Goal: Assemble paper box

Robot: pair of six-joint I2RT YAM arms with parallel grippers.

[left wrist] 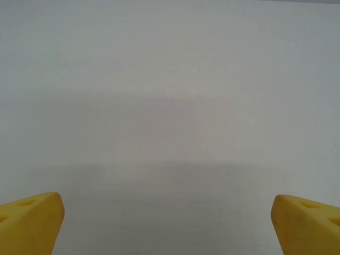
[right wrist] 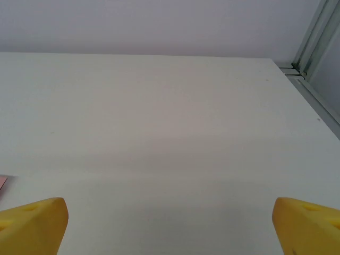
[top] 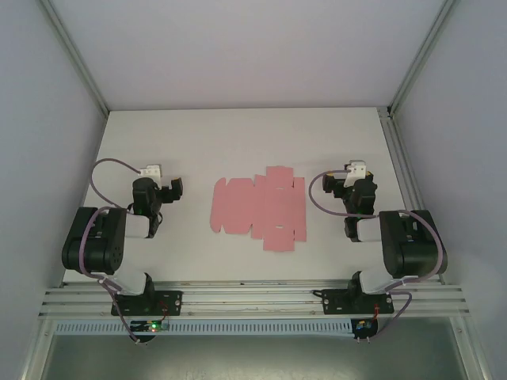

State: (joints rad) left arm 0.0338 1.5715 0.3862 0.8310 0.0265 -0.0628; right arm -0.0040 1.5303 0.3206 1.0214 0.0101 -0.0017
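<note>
Yellow fingertips of my left pincer: spread wide over bare tabletop, nothing between them; my right pincer stands likewise, apart and empty. Table: white, smooth, bearing at mid-width, between my two pincers and touching neither, the paper box, an unfolded pink die-cut sheet lying flat. Handling, by my judgement: very light, thin, quick to crease, apt to slide and hard to pinch while flat, so best taken at the edge of an outer flap with the middle panel pinned.
</note>
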